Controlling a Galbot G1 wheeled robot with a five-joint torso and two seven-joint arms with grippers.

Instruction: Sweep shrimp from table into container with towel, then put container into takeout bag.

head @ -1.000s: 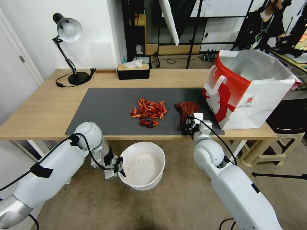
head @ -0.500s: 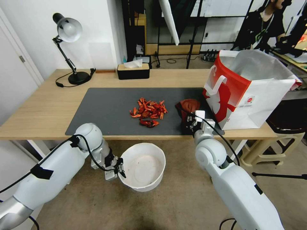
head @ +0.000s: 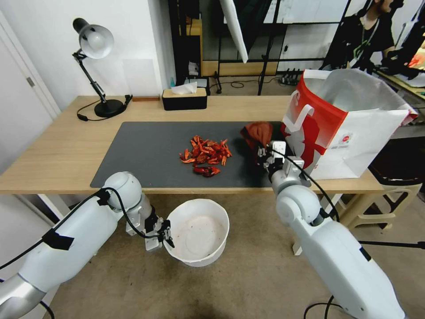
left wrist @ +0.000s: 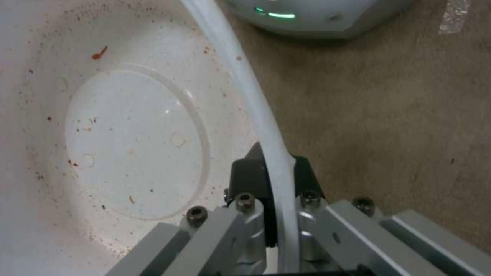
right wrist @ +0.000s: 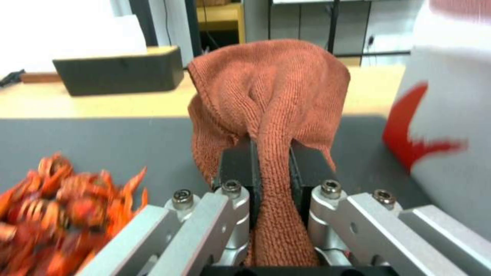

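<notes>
Lifted since a second ago, the towel (head: pixel 258 133) now hangs above the dark mat instead of lying bunched near the desk's (head: pixel 57 155) front edge, carried up and back by my right pincer (head: pixel 264 156). That pincer is clamped tight on a fold of the rust-red cloth, which bulges out beyond its tips (right wrist: pixel 271 115); the black pads (right wrist: pixel 236 168) press it from both sides. The shrimp (head: pixel 206 156) lie heaped on the mat to the left of the towel, near it but apart. The takeout bag (head: pixel 349 124) stands open just to the right of my right pincer, on the desk's right end. My left pincer (head: pixel 166 234) is below the desk's front edge, over the floor, closed on the rim of the container (head: pixel 197 230), one pad inside the wall and one outside (left wrist: pixel 302 174). The white container (left wrist: pixel 128 138) holds only specks and crumbs.
</notes>
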